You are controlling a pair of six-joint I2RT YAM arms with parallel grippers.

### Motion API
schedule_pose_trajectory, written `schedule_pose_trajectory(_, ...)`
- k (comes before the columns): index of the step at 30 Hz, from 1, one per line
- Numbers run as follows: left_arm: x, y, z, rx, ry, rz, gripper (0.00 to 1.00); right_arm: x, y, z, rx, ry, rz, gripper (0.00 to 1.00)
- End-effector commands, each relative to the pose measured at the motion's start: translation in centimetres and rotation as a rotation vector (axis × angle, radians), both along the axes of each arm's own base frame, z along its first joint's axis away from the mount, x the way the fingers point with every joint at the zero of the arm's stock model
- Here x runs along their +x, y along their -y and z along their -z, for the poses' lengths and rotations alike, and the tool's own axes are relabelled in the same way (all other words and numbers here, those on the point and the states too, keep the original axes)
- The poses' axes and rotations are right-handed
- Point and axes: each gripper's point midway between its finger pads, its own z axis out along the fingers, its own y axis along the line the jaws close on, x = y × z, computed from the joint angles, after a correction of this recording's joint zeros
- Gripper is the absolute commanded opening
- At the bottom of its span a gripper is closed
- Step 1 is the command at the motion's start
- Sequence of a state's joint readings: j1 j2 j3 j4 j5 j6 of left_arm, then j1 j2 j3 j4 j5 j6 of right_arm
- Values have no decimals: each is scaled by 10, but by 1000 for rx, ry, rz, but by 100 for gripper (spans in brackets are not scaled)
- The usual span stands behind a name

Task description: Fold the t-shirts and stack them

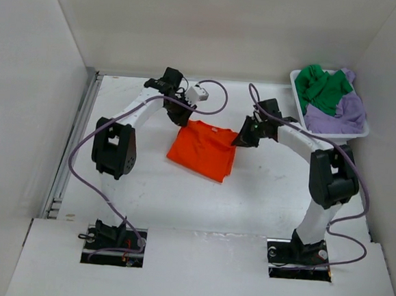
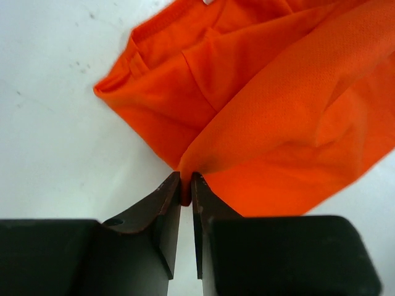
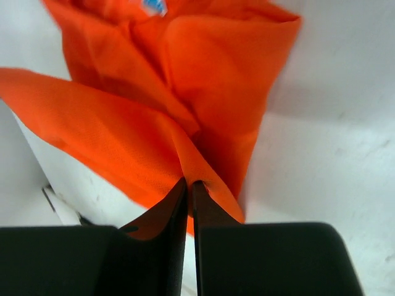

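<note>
"Top external view: where are the shirts?" asks the trainee.

"The orange shirt (image 1: 203, 150) lies partly folded at the middle of the surface (image 1: 262, 201). The green shirt (image 1: 326, 89) and purple shirt (image 1: 338, 114) are bunched in the white basket (image 1: 295, 84) at the far right."

"State of each pincer?"

"The left pincer (image 2: 186, 185) is nearly closed, pinching an orange edge at its very tips. The right pincer (image 3: 190, 185) holds another edge the same way."

"Likely fault?"

"Both holds look shallow. If one arm pulls ahead of the other, the cloth probably slips from the tips and the fold drops crooked."

"What do the views not share?"

"Only the wrist views show the pinch; from above the arms hide the fingertips. Only the top view shows the basket. Only the right wrist view shows a blue neck label (image 3: 154, 6) clearly."
</note>
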State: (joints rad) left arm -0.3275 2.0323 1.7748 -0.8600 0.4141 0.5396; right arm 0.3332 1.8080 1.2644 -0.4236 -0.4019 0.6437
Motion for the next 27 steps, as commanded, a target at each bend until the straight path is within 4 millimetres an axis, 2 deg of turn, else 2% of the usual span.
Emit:
schedule_pose_trajectory(1,45,16,-16,-71,128,-46,11,51,0,-19,54,129,40,11)
schedule_pose_trajectory(3,66,21,-15,-88,173,-73,12,73,2,-19,69,160,66,13)
schedule_pose_trajectory(4,76,23,-14,-93,194,-87,13,83,4,-19,75,176,81,19)
schedule_pose_trajectory(5,84,24,-13,-96,212,-103,16,93,6,-20,81,194,95,30)
schedule_pose_trajectory(6,92,23,-12,-93,231,-120,22,102,8,-20,87,212,105,42)
schedule_pose_trajectory(7,97,21,-11,-84,244,-138,29,109,12,-23,92,233,115,46)
schedule_pose_trajectory(11,109,-2,-21,-57,287,-211,50,123,22,-52,116,330,135,53)
schedule_pose_trajectory(13,111,-17,-37,-66,305,-273,54,123,30,-74,118,389,147,49)
schedule_pose_trajectory(15,105,-26,-54,-86,314,-320,55,117,37,-82,96,410,170,38)
schedule_pose_trajectory(17,93,-28,-68,-107,330,-326,55,105,47,-83,54,416,210,22)
schedule_pose_trajectory(19,77,-25,-75,-124,338,-313,56,85,33,-73,35,392,182,11)
schedule_pose_trajectory(21,56,-8,-69,-148,301,-256,55,64,17,-59,26,350,143,6)
schedule_pose_trajectory(23,38,8,-54,-166,239,-196,51,48,3,-41,12,287,119,3)
schedule_pose_trajectory(25,30,18,-34,-162,189,-176,48,37,-6,-19,-15,223,94,2)
schedule_pose_trajectory(27,30,22,-14,-147,150,-174,47,38,-10,-2,-32,186,86,2)
